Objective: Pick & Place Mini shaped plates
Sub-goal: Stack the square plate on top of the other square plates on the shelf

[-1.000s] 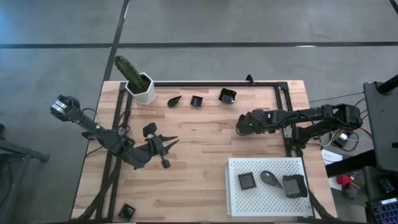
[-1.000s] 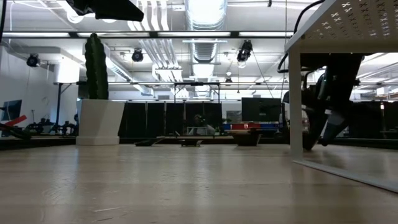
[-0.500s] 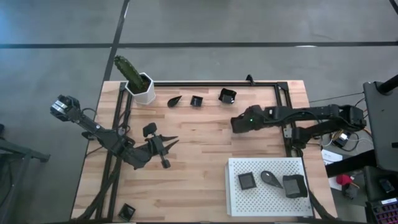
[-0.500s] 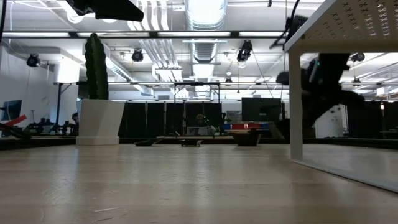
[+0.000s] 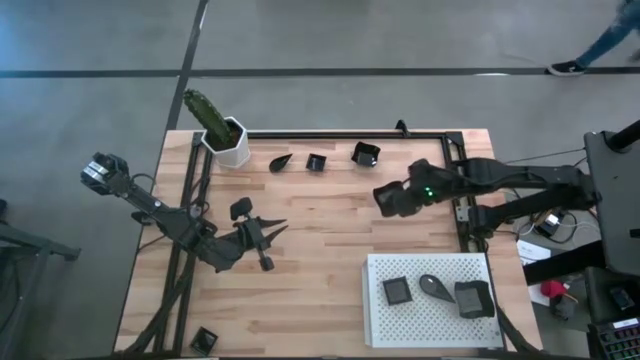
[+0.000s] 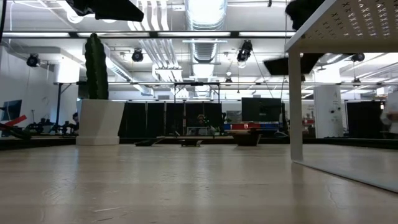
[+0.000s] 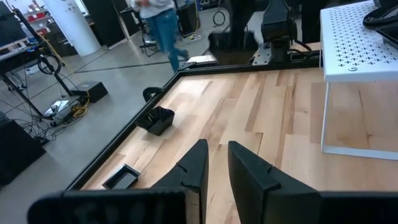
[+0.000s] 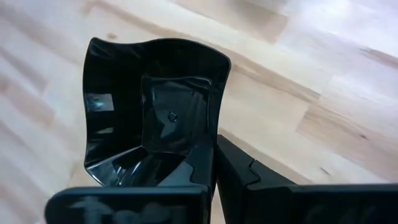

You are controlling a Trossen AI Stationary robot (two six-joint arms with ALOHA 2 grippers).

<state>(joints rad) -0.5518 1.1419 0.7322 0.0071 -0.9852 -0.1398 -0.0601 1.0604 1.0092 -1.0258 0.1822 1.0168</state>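
I have the right end effector (image 5: 390,198) pinched shut on one rim of a mini square plate (image 8: 152,115), holding it in the air above the middle of the surface (image 5: 320,250), toward its right edge. My worry is the grip: the fingers (image 8: 242,174) hold only a thin edge, so the plate could pivot or slip out as I carry it toward the white perforated tray (image 5: 400,320) at the near right corner. The plate looks like glossy black plastic, slick, with a wavy raised rim and a flat square well. If it drops, it would likely bounce or slide on the smooth wooden planks.

The tray is a raised white platform of punched sheet on legs, already carrying three dark plates (image 5: 397,291), so a low approach could clip its edge or land on one of them.

Three more dark plates (image 5: 317,162), one leaf-shaped and two square, lie along the far edge near the white cactus pot (image 5: 229,143). Another sits at the near left corner.

The left end effector (image 5: 268,236) waits over the left half of the surface, fingers slightly apart, holding nothing.
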